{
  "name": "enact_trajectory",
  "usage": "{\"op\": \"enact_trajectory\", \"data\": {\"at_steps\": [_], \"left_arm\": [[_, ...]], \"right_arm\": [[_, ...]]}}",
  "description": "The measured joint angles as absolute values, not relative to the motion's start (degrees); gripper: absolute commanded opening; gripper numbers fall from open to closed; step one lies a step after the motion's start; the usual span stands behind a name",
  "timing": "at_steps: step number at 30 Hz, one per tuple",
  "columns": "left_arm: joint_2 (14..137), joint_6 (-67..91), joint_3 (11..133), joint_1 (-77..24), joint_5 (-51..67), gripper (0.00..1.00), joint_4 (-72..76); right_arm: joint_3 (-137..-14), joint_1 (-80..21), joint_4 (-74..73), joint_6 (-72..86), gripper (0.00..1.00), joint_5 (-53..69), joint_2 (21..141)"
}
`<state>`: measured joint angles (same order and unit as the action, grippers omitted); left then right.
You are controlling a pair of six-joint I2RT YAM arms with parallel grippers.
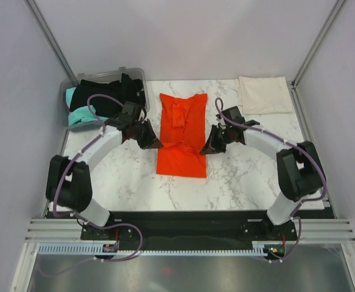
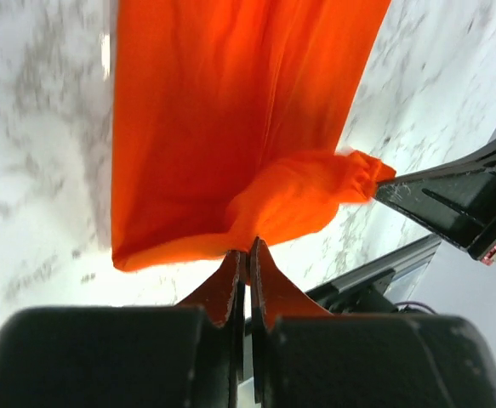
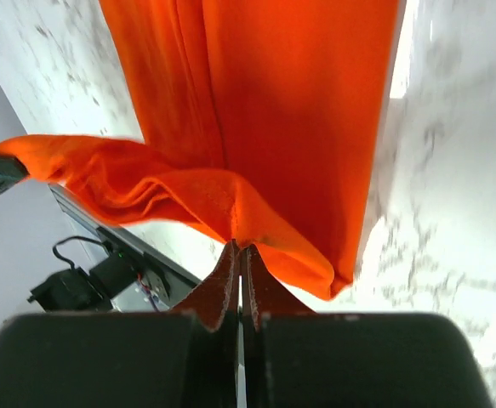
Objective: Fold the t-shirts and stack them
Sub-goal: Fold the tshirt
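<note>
An orange-red t-shirt [image 1: 182, 134], folded into a long narrow strip, lies at the middle of the marble table. My left gripper [image 1: 154, 143] is shut on its left edge, with cloth pinched at the tips [image 2: 248, 248]. My right gripper [image 1: 209, 146] is shut on the opposite edge [image 3: 239, 246]. The orange cloth [image 2: 230, 127] between the two grips is raised and bunched; the rest [image 3: 290, 102] stretches flat away over the table. A cream-white t-shirt [image 1: 264, 94] lies folded at the back right. Black [image 1: 107, 88] and teal [image 1: 77, 115] t-shirts fill a bin.
The clear grey plastic bin [image 1: 64, 100] stands at the table's back left corner. Grey walls and metal posts close in the back and sides. The arms' base rail [image 1: 183, 222] runs along the near edge.
</note>
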<state>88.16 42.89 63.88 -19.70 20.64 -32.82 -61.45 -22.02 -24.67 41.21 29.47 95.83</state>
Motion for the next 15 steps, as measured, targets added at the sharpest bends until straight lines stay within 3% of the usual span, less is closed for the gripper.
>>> {"op": "enact_trajectory", "data": {"at_steps": [6, 15], "left_arm": [[98.8, 38.9, 74.6, -16.4, 23.2, 0.02, -32.9], [107.4, 36.7, 81.9, -13.5, 26.2, 0.02, -32.9]], "right_arm": [[-74.0, -18.3, -27.6, 38.0, 0.00, 30.2, 107.0], [-81.6, -15.5, -30.4, 36.1, 0.00, 31.3, 113.8]]}}
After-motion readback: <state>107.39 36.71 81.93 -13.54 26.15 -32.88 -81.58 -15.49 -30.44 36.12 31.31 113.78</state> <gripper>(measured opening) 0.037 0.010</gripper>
